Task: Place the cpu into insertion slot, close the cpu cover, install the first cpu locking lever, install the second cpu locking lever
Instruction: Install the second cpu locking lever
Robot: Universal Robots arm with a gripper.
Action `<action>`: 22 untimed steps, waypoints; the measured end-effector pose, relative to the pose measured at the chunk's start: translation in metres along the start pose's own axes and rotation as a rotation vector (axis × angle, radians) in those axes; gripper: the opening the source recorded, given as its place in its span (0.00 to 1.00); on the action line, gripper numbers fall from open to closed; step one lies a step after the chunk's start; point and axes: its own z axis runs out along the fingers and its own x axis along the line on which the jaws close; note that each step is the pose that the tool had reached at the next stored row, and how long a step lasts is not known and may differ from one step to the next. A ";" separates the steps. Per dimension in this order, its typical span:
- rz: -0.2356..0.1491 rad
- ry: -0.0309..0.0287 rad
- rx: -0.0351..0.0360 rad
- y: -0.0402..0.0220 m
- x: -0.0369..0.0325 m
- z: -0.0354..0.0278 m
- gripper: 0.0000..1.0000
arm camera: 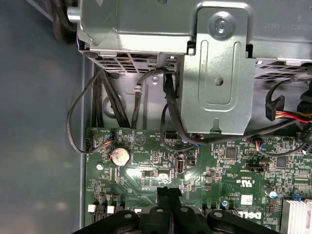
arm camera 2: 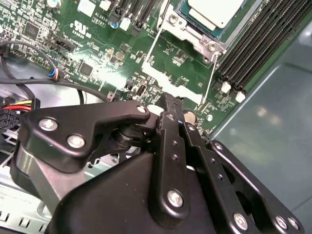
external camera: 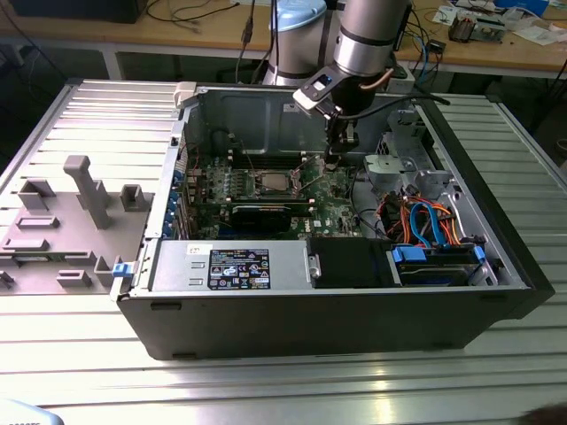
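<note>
Sitting in the insertion slot (arm camera 2: 195, 22) on the green motherboard (arm camera 2: 97, 58), the cpu (arm camera 2: 214, 10) shows a pale, dull silver top in the second wrist view, with the frame edge cutting most of it off. The cpu cover (arm camera 2: 178, 24) is a thin silver metal frame lying around the chip, with a screw head at each visible corner. Two thin wire levers (arm camera 2: 210, 78) slant away from the socket over the board; I cannot tell whether either is latched. In the exterior view the socket reads as a small square with a light centre (external camera: 271, 183) in the middle of the board inside the open computer case (external camera: 337, 310).

The gripper (arm camera 2: 170, 100) hangs over the board just beside the socket, near the ends of the levers; its black fingers (arm camera: 168, 195) are pressed together with nothing between them. In the exterior view the gripper (external camera: 333, 162) stands to the exterior view's right of the socket, tip low over the board but contact cannot be judged.

The gripper's own black linkage hides much of the lower board in both wrist views. A coin cell battery (arm camera: 119, 156) and black cables (arm camera: 78, 122) lie by the silver drive cage (arm camera: 214, 73).

Most white print on the board is too small to make out, and so is the sticker (external camera: 239, 267) on the power supply
</note>
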 end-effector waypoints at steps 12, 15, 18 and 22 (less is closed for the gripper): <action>0.000 0.0000 -0.0005 -0.0038 0.0002 0.0035 0.11; 0.000 0.0010 0.0002 -0.0041 0.0003 0.0013 0.11; 0.000 0.0001 0.0001 -0.0046 0.0001 -0.0068 0.11; 0.000 0.0011 0.0128 0.0017 -0.0001 -0.0068 0.11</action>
